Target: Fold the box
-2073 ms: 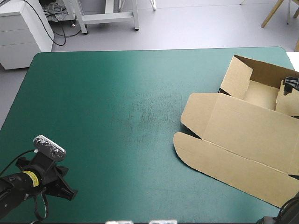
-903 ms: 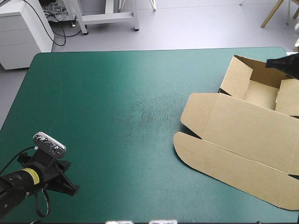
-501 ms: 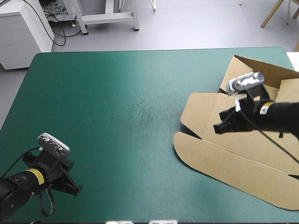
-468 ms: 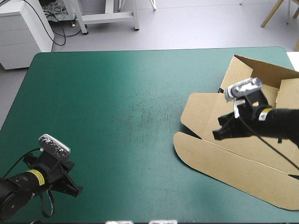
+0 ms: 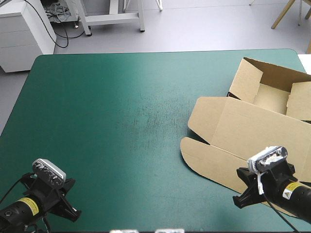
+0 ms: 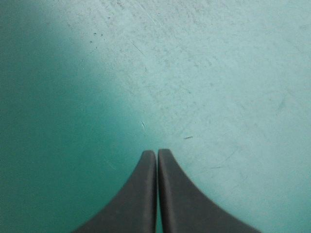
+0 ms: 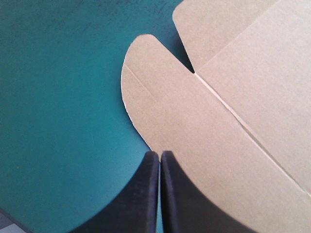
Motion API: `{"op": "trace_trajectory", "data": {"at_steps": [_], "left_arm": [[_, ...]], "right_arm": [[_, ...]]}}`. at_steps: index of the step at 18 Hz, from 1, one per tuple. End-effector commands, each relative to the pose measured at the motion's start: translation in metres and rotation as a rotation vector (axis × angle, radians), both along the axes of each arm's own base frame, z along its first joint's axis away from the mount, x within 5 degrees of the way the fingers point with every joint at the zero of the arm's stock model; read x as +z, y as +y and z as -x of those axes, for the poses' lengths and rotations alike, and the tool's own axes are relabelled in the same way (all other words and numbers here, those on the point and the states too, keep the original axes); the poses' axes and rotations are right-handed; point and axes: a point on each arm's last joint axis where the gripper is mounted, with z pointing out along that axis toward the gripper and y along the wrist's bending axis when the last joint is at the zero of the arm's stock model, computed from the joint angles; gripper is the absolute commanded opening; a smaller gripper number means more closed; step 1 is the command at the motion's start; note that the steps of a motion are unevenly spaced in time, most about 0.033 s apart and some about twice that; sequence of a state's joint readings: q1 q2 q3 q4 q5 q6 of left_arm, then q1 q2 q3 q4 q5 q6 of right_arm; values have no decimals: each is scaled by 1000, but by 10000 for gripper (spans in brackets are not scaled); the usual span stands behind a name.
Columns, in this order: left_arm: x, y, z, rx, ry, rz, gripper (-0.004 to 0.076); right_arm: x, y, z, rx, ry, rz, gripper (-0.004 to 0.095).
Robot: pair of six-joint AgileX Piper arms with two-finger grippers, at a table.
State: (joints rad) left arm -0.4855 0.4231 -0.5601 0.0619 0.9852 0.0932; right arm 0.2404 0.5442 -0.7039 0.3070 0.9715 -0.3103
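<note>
The brown box lies at the table's right side. Its tray part at the far right has walls raised, and the wide lid with its rounded front flap lies flat toward the near edge. My right gripper is shut and empty at the near right, over the flap's near edge. In the right wrist view the shut right gripper has its tips right at the edge of the box flap. My left gripper is shut at the near left corner, far from the box. The left wrist view shows the left gripper over bare cover.
The teal-green cover is bare across the middle and left. Both grippers sit close to the table's near edge. The box's right part runs past the table's right edge.
The right arm came in over the tray, swept across the lid and moved to the near right by the front flap. The left gripper drew back slightly toward the near edge.
</note>
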Motion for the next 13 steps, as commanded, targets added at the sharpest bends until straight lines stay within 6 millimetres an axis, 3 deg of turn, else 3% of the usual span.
{"op": "trace_trajectory", "data": {"at_steps": [1, 5, 13], "left_arm": [[5, 0, 2, -12, -85, 51, -10], [1, 3, 8, -13, -122, 70, -10], [-8, 3, 8, -12, -113, 60, -10]], "right_arm": [[-3, -3, 9, -13, -103, -30, -4], [-10, -6, 22, 5, -177, -17, -4], [-16, -7, 21, 20, -223, 12, -4]]}}
